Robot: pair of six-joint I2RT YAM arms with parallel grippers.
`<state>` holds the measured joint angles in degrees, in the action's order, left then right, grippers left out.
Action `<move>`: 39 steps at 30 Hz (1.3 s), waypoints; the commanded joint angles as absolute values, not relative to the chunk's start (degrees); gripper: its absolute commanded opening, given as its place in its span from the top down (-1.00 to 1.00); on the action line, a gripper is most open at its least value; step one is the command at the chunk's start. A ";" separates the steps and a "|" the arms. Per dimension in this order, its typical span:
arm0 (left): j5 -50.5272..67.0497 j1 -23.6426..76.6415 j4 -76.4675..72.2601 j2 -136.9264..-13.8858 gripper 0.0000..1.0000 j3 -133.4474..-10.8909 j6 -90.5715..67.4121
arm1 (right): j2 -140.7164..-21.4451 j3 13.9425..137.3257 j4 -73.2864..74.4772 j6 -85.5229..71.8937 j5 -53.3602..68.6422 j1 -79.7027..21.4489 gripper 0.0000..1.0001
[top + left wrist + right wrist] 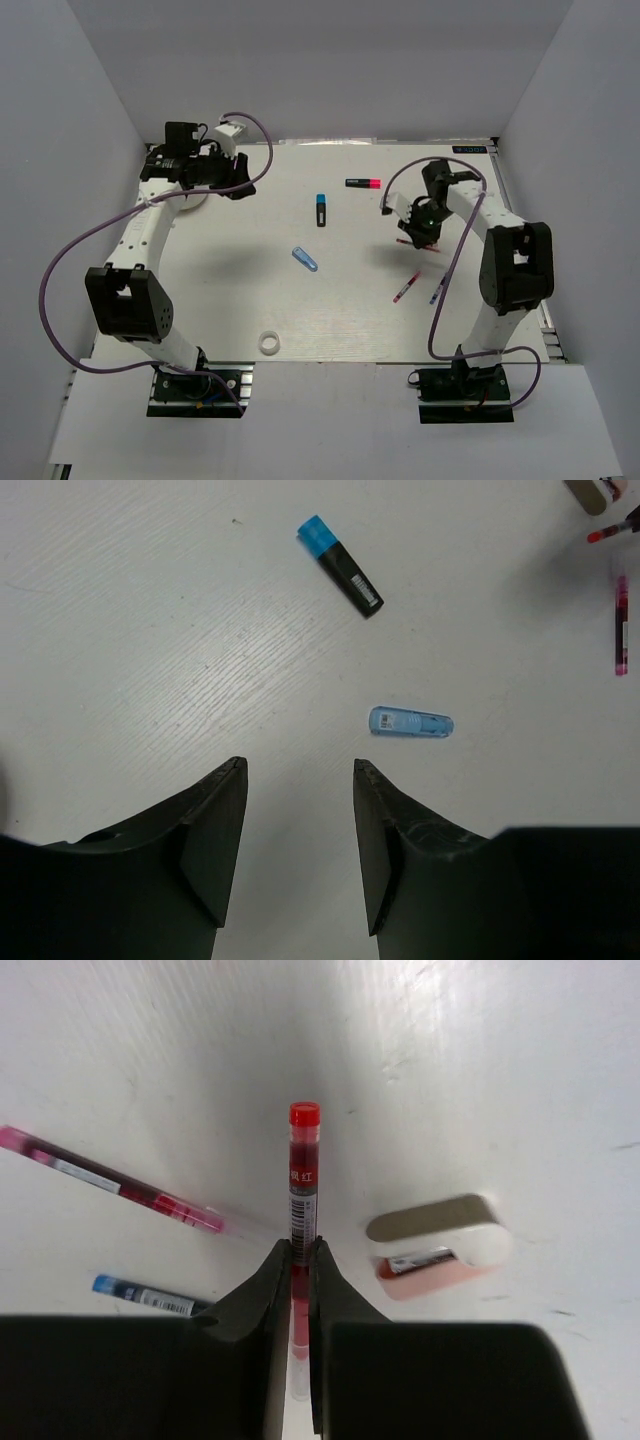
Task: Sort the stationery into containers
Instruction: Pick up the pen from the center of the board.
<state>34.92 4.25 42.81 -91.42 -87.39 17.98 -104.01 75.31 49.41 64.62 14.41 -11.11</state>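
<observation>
My right gripper [303, 1250] is shut on a thin red pen [303, 1175], whose capped end sticks out ahead of the jaws; from above, the right gripper [420, 238] is low over the table's right side. A second red pen [110, 1185] and a blue pen [145, 1297] lie in front of it. My left gripper [300, 768] is open with nothing in it, at the back left [238, 180]. A black marker with a blue end [340, 565] and a translucent blue tube [410, 723] lie ahead of it. The white tub [192, 203] is partly hidden under the left arm.
A black marker with a pink end [363, 183] lies at the back centre. The white tape ring [268, 343] sits near the front edge. A white and pink capsule-shaped item [440, 1245] lies right of the held pen. Purple cables loop beside both arms.
</observation>
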 commanded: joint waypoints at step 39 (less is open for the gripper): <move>36.76 27.58 7.84 -62.59 0.10 -61.64 46.61 | -88.68 74.88 -0.53 -74.53 37.09 -13.88 1.00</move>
